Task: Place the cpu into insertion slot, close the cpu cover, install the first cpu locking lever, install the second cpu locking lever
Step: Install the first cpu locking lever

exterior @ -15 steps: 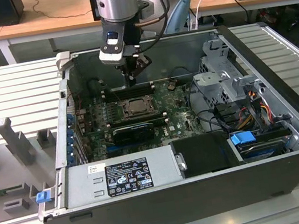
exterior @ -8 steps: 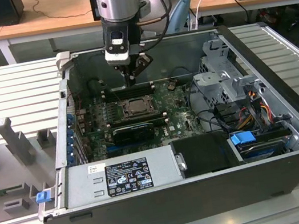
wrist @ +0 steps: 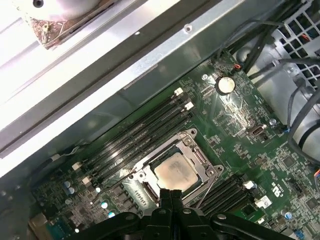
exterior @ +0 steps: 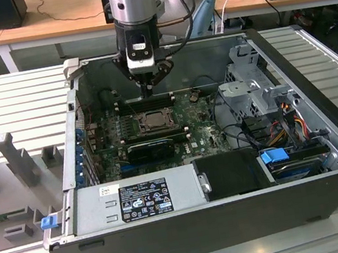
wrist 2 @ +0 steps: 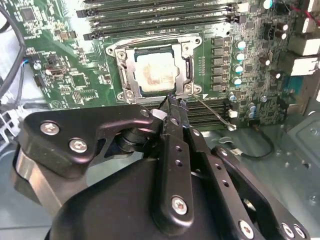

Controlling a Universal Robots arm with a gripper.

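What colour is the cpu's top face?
The cpu is pale silvery-grey with a brownish smudge; clearest in the second wrist view.

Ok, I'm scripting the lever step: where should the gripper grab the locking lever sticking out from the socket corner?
Probably at its free tip, from above, closing across the wire. The locking lever is a thin rod slanting away from a corner of the cpu cover, over the memory slots, so the tip is its clearest part.

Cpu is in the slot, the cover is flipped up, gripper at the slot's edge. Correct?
Not quite. The second wrist view shows the cpu cover lying flat, framing the cpu in the insertion slot. The gripper is at the slot's edge.
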